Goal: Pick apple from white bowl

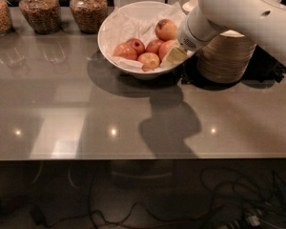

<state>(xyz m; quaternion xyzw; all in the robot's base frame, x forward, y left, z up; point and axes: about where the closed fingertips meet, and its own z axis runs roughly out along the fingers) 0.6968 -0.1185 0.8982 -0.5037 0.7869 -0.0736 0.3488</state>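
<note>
Nearest to us, below the table's front edge, dark tangled cables [133, 213] lie on the floor. Above them spreads the glossy grey table top [62, 104], which carries small light reflections and the dark shadow of the arm near its middle.

Farther back, a little right of centre, stands the large round glossy white bowl [105, 42]. It is wide and shallow-sided, lined with crinkled white paper [128, 23] that rises along its far and left wall. In it lie six red-and-yellow apples [149, 60], clustered toward the near half. One of them sits higher, at the far right, and the rest are packed together below it.

The beige-tipped gripper [174, 56] is at the bowl's right rim, reaching in from the right and touching the rightmost apple. We cannot tell whether it has hold of anything or how wide it stands. The thick white robot arm [238, 8] runs from it up to the right corner.

Just right of the bowl, partly behind the arm, a stack of small beige disposable bowls [226, 56] stands on a black mat [267, 66].

Farthest, at the left, three round glass jars [88, 6] filled with brown grains stand in a row.
</note>
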